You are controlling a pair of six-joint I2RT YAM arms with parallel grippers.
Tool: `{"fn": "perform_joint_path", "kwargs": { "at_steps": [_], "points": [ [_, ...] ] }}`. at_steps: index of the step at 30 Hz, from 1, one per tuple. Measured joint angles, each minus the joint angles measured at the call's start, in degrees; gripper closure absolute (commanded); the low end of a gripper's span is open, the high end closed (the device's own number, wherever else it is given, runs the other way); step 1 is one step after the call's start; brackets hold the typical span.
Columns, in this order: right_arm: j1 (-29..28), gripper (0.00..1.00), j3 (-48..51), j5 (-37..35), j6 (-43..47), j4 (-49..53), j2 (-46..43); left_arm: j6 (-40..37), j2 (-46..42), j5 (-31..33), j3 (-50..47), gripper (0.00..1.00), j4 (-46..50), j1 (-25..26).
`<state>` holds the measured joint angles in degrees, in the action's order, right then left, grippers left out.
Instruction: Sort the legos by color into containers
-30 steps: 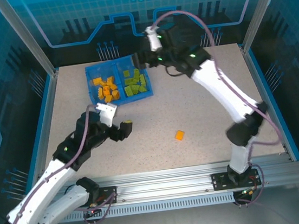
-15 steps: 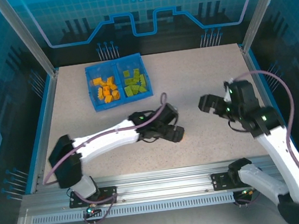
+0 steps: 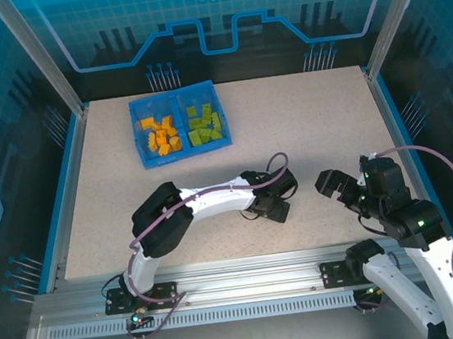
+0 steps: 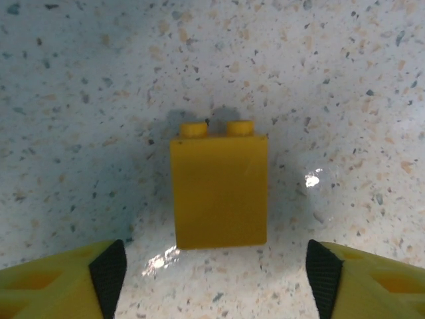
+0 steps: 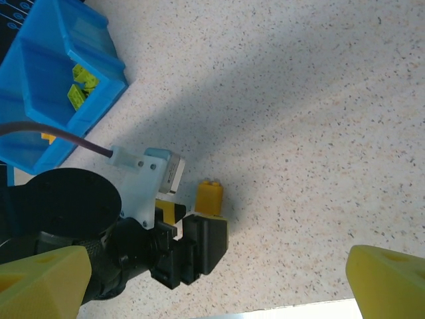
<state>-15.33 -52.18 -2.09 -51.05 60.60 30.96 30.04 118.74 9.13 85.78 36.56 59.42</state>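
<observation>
You had one orange lego (image 4: 219, 189) lying loose on its side; your blue tray (image 3: 185, 155) held orange bricks (image 3: 161, 134) left, green bricks (image 3: 204, 125) right.

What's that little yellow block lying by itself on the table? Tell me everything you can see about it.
The lone brick is a small orange-yellow block of smooth, glossy-looking plastic, rectangular, with two round studs showing along one end. It lies on its side on the speckled table, apart from the blue tray. The left gripper hangs over it, open, its black-padded fingers standing off on either side without touching it.
</observation>
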Motion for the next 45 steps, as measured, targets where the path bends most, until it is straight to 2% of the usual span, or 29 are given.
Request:
{"fn": "perform_joint_path", "kwargs": {
  "at_steps": [13,23,29,34,38,42,45],
  "points": [
    [0.0,0.0,0.09,1.86,0.52,0.31,0.83,0.17,1.36,1.4,0.02,0.66,-1.57,-0.22],
    [0.0,0.0,0.9,5.51,2.45,0.72,0.96,0.07,0.94,1.66,-0.87,0.73,-6.84,-0.5],
    [0.0,0.0,0.9,6.16,3.08,0.92,0.96,0.09,-6.91,4.17,-6.56,0.75,-6.86,-3.21],
    [0.0,0.0,0.92,7.04,3.08,0.42,1.51,0.0,-20.81,7.15,-11.23,0.74,-6.73,-10.29],
    [0.0,0.0,2.8,7.52,3.06,-0.85,2.21,-0.76,-29.35,8.83,-12.07,0.74,-6.82,-19.52],
    [0.0,0.0,4.2,8.22,3.06,-1.29,2.54,-2.62,-31.56,9.05,-11.93,0.74,-6.84,-30.56],
    [0.0,0.0,4.55,8.59,3.06,-1.9,2.54,-4.04,-29.11,7.93,-10.27,0.67,-5.57,-36.87]
  ]
}}
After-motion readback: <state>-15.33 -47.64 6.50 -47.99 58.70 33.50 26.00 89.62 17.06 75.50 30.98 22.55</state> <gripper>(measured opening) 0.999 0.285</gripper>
